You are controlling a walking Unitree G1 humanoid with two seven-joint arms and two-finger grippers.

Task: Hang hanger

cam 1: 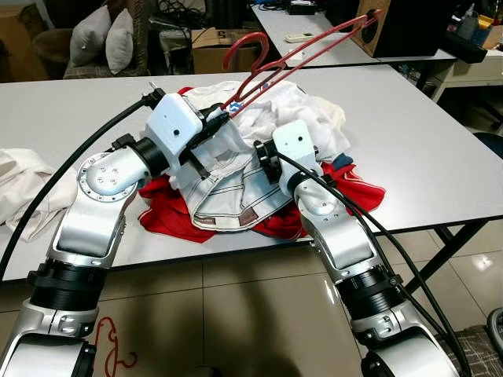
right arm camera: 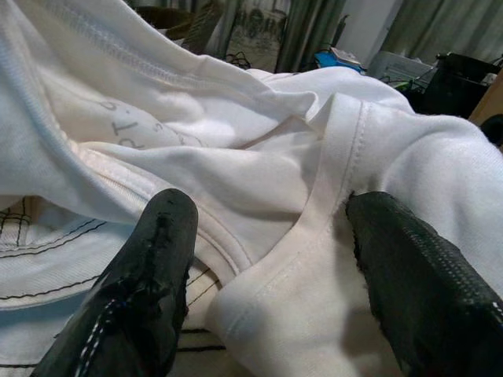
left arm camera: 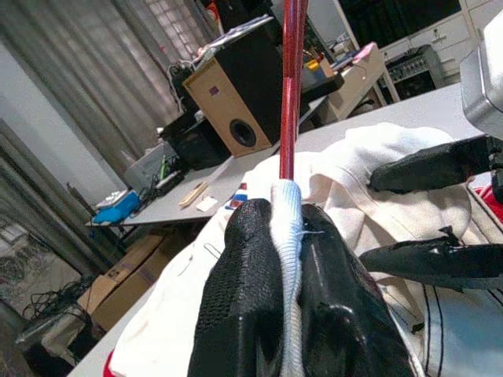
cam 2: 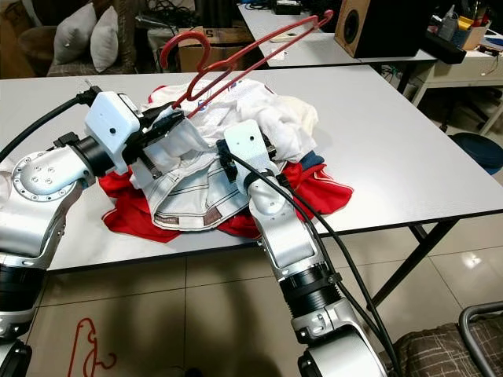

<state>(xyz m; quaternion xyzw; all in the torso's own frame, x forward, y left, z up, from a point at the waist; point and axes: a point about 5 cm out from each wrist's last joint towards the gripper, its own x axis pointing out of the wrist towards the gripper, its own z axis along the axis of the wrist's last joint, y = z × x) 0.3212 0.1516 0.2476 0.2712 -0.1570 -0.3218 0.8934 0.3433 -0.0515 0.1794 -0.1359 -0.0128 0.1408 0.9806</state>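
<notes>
Over the table (cam 1: 440,157), left end effector (left arm camera: 287,236) pinches white shirt (cam 1: 283,106) and half-buried red hanger (cam 1: 302,51); right end effector (right arm camera: 271,259) gapes wide.

The hanger (cam 1: 302,49) is red. The shirt (cam 1: 302,110) heaped on the pale grey tabletop (cam 1: 440,157) is white; a second white cloth (cam 1: 232,184) bears thin dark stripes. Beneath lies a red garment (cam 1: 354,192). A tan speaker (cam 1: 369,27) stands behind.
</notes>
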